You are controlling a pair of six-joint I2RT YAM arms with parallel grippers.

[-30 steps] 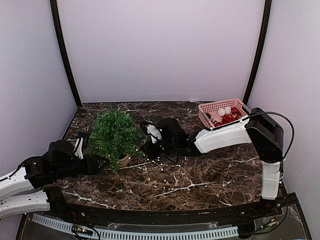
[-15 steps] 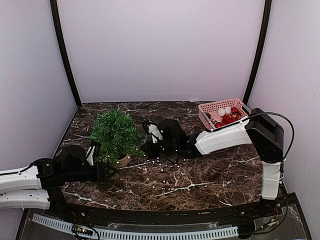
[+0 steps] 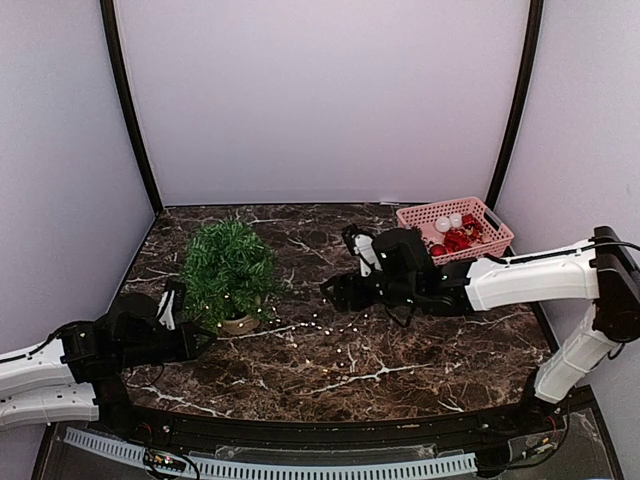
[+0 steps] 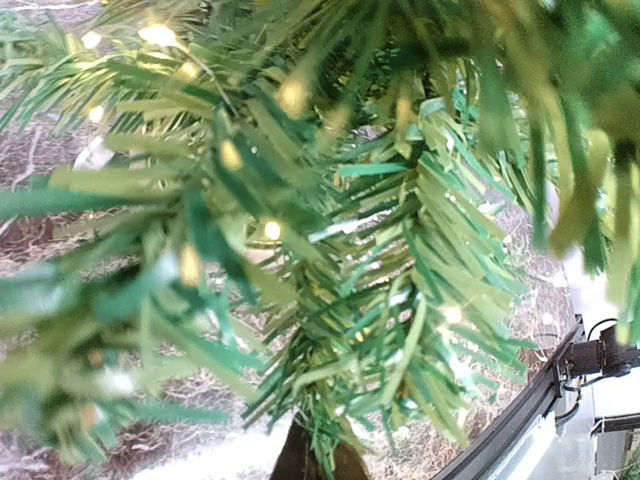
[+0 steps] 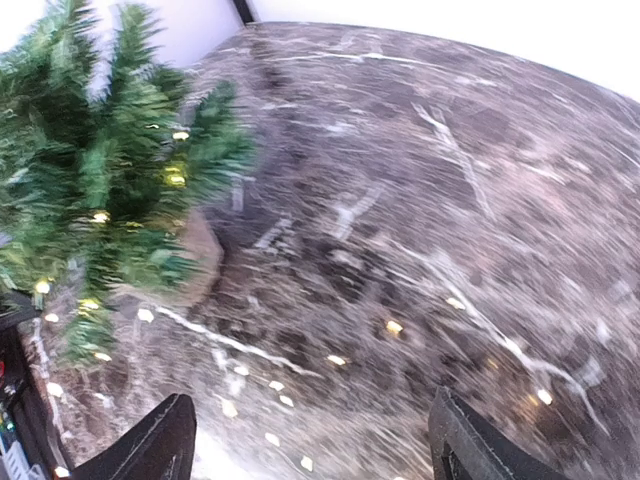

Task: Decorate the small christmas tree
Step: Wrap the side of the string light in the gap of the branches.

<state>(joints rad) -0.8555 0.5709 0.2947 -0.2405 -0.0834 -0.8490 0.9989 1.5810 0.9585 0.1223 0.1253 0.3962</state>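
Note:
The small christmas tree [image 3: 230, 268] stands in a tan pot [image 3: 238, 323] at the left of the marble table, with tiny lights among its needles [image 4: 270, 230]. My left gripper [image 3: 200, 343] is low at the tree's front left. In the left wrist view its dark fingertips [image 4: 315, 460] are shut, with green needles of a low branch pinched between them. My right gripper [image 3: 335, 290] hovers right of the tree. It is open [image 5: 310, 450], with only table and loose lights below. A string of small lights [image 3: 320, 325] trails from the pot across the table [image 5: 395, 327].
A pink basket [image 3: 480, 212] holding red and white ornaments stands at the back right, behind the right arm. The black rail of the table's front edge [image 4: 520, 420] runs close to the left gripper. Purple walls enclose the table.
The left gripper has shut among the tree's lower branches. The right gripper has opened, let go of the light string and drawn back to the right, away from the tree.

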